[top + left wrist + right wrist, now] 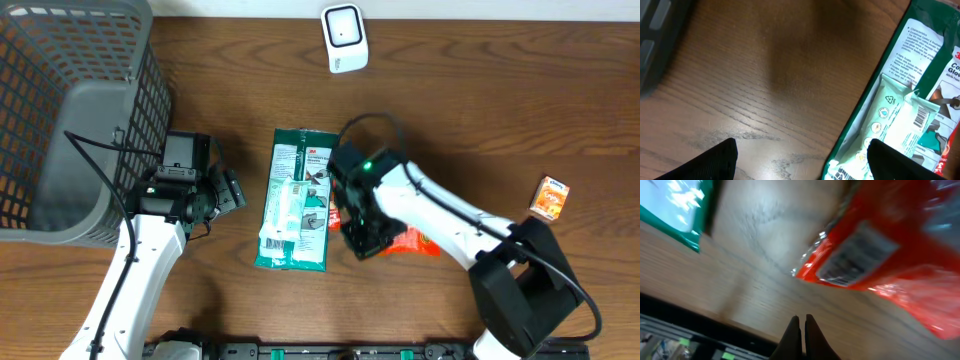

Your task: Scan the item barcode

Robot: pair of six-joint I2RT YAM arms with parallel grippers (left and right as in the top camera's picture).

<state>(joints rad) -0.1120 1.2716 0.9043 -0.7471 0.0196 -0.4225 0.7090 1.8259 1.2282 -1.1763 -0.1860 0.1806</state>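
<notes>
Left gripper point(800, 167) wide open, empty, well above bare table point(765, 75) just beside green pack point(297, 200). Right gripper point(801, 330) shut tight, holding nothing, tips near red packet point(875, 255); the packet's barcode label shows but is blurred. Pack lies flat mid-table. Packet is just beside it, partly under right arm. Scanner point(345, 38) at far edge, well apart.

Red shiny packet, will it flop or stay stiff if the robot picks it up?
Probably floppy: the red packet looks like thin film, with wrinkles and bright glints. It is likely a bit slippery too, since the glossy surface shines. It seems to lie flat on the table, so it shouldn't roll; a push would probably just slide it.
</notes>
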